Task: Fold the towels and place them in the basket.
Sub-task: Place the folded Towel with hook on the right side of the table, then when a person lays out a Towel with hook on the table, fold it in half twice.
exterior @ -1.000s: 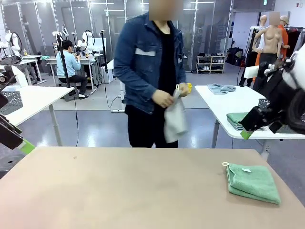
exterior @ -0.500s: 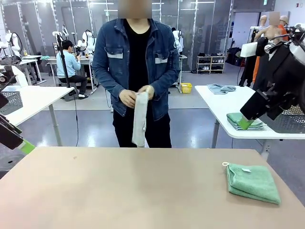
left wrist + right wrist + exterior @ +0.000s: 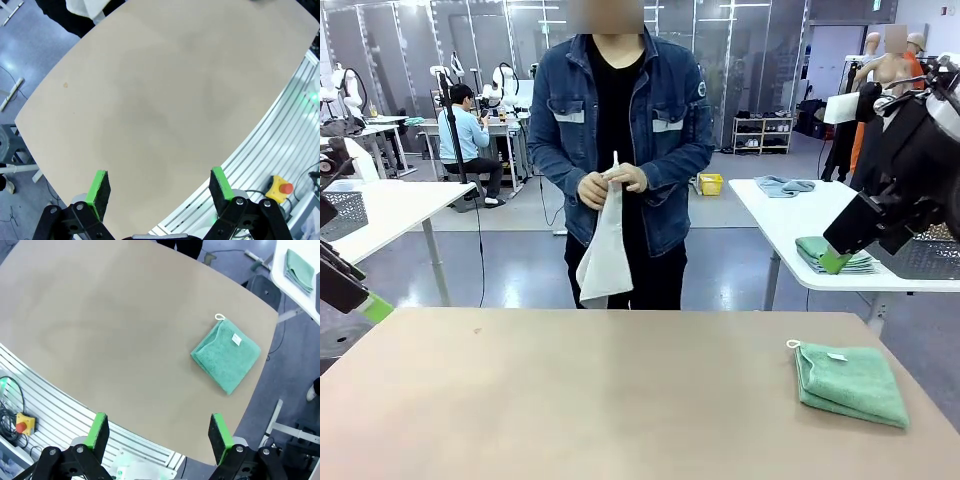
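A folded mint green towel (image 3: 850,383) with a white loop lies on the tan table (image 3: 600,400) at the front right; the right wrist view shows this towel (image 3: 226,356) from above. Across the table a person holds a cream towel (image 3: 605,255) hanging from both hands, and its corner (image 3: 85,7) reaches the left wrist view. My left gripper (image 3: 160,185) is open above the table's left edge, nothing between its fingers. My right gripper (image 3: 157,427) is open high over the right side. A dark mesh basket (image 3: 930,255) stands on the white side table, partly behind my right arm.
The white side table (image 3: 790,215) at the right carries more folded green towels (image 3: 818,248) and a grey-blue cloth (image 3: 785,185). Another white table (image 3: 390,205) stands at the left. An emergency-stop button (image 3: 281,187) sits below the table's near edge.
The person has turned to face the table and lifted the cream towel so it hangs lengthwise. My right arm has risen slightly. The green towel and left arm have not moved.
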Controlling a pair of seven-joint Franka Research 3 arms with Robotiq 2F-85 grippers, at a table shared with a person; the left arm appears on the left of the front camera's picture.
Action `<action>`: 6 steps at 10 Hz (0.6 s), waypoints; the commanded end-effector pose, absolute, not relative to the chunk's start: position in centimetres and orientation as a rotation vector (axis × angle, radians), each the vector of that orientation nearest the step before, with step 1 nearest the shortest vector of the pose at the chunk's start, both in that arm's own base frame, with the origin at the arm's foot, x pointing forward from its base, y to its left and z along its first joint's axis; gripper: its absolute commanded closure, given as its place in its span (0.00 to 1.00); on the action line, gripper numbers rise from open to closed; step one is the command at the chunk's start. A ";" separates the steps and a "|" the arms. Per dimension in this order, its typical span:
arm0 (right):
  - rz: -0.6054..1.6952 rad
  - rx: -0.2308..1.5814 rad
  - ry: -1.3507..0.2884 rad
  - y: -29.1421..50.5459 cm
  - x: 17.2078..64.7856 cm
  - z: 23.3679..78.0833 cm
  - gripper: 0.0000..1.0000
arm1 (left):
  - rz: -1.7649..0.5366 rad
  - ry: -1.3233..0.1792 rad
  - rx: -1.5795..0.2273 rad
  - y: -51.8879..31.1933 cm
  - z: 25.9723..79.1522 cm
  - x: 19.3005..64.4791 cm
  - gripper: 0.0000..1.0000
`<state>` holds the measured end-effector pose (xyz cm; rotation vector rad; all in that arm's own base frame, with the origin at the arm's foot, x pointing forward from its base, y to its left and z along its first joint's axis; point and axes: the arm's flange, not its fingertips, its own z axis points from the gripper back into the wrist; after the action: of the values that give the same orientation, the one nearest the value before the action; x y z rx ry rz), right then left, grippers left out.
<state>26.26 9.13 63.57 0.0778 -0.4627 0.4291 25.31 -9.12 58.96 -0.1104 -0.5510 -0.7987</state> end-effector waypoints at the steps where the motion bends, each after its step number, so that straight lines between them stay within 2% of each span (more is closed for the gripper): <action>1: 0.420 0.069 -0.457 9.0 26.5 63.8 0.00 | -0.796 -0.554 -0.092 -9.0 58.9 25.5 0.00; 6: 0.420 0.069 -0.457 9.0 26.5 63.8 0.00 | -0.796 -0.554 -0.092 -9.0 58.9 25.5 0.00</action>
<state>26.31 9.13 63.61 0.0777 -0.4626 0.4284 25.31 -9.12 58.96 -0.1104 -0.5510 -0.7987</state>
